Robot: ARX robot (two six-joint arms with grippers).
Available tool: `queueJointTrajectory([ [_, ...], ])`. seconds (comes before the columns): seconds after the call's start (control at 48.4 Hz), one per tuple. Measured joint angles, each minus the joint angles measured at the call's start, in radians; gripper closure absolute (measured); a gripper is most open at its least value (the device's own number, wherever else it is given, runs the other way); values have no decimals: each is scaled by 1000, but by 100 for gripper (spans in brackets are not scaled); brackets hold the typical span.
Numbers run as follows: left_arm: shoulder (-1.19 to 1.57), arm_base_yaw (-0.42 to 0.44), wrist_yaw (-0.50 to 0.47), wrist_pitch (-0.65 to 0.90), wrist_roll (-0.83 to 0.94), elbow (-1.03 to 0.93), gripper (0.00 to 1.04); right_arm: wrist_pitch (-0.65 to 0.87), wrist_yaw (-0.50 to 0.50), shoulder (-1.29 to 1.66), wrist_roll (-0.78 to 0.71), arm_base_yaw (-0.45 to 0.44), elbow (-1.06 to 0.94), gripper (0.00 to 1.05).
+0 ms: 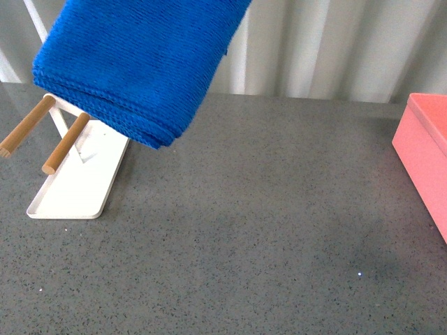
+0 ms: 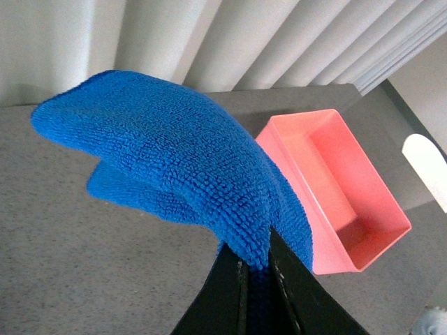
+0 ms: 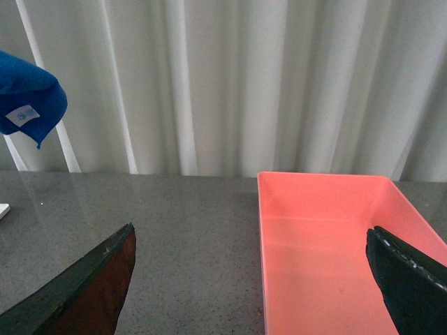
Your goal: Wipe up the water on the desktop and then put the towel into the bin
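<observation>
The folded blue towel [image 1: 140, 63] hangs in the air at the upper left of the front view, above the speckled grey desktop [image 1: 251, 230] and the tray's far end. My left gripper [image 2: 257, 269] is shut on the towel [image 2: 181, 160], whose bulk droops away from the black fingers [image 2: 297, 293]. The salmon-pink bin [image 1: 426, 153] stands at the right edge of the desktop; its inside [image 2: 335, 174] shows nothing in it. My right gripper [image 3: 251, 241] is open, short of the bin, holding nothing. A corner of the towel [image 3: 28, 98] with a white label shows there too.
A flat white tray [image 1: 77, 185] with two wooden rods [image 1: 64, 143] sits at the left on the desktop. White pleated curtains [image 1: 328, 49] close off the back. No water patch is distinct on the desktop; a small glint [image 1: 360, 274] shows front right.
</observation>
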Motion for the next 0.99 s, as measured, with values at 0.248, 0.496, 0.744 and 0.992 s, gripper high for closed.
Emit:
queueJointTrajectory([
  [0.248, 1, -75, -5, 80, -62, -72, 101, 0, 0, 0, 0, 0, 0, 7],
  [0.496, 10, -149, -32, 106, -64, -106, 101, 0, 0, 0, 0, 0, 0, 7],
  [0.744, 11, -152, -33, 107, -54, -106, 101, -322, -174, 293, -40, -90, 164, 7],
  [0.992, 12, -153, -32, 108, -53, -106, 101, -77, -630, 858, -136, -217, 364, 7],
])
